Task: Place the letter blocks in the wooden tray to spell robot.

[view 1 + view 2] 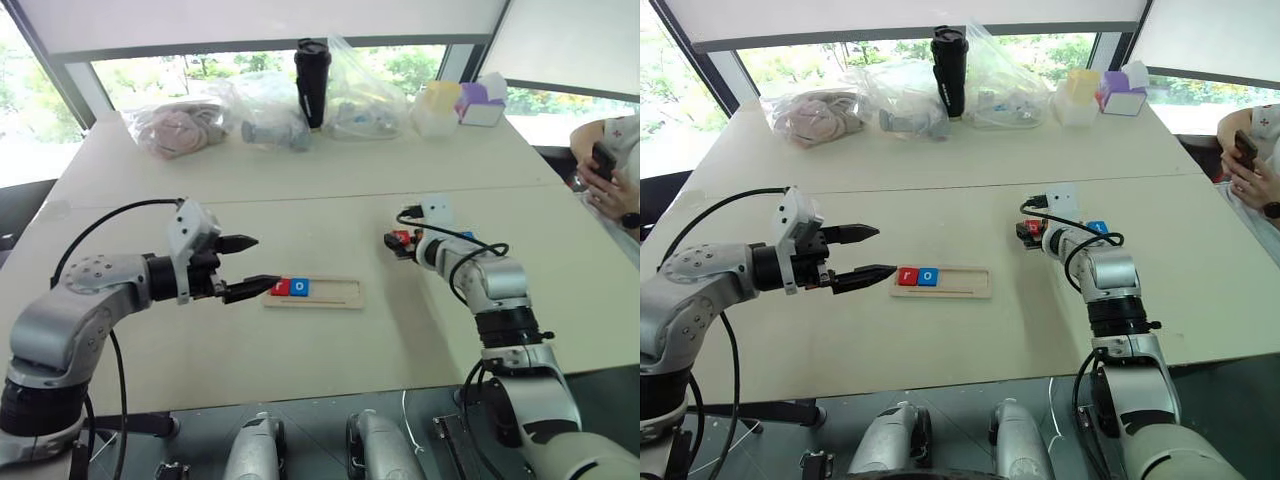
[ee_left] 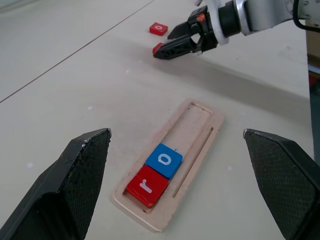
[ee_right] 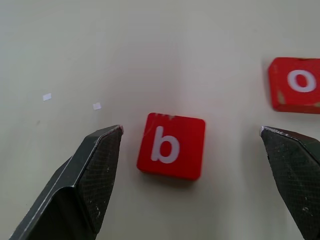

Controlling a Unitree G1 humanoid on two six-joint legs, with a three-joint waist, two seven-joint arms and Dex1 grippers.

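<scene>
The wooden tray [image 1: 340, 292] lies flat mid-table, with a red "r" block [image 2: 147, 186] and a blue "o" block [image 2: 164, 160] side by side at its left end. My left gripper [image 1: 266, 262] hovers open just left of the tray, holding nothing. To the right, my right gripper [image 3: 190, 130] stands open low over the table, its fingers on either side of a red "b" block [image 3: 171, 145] without touching it. A red "o" block [image 3: 295, 84] lies close beside it. A blue block [image 1: 1097, 227] sits by the right forearm, its letter unreadable.
Clear plastic bags [image 1: 180, 125], a black tumbler [image 1: 312, 80], and yellow and purple boxes [image 1: 460, 105] line the table's far edge. A person holding a phone [image 1: 605, 160] sits at the far right. A seam [image 1: 300, 195] crosses the table behind the tray.
</scene>
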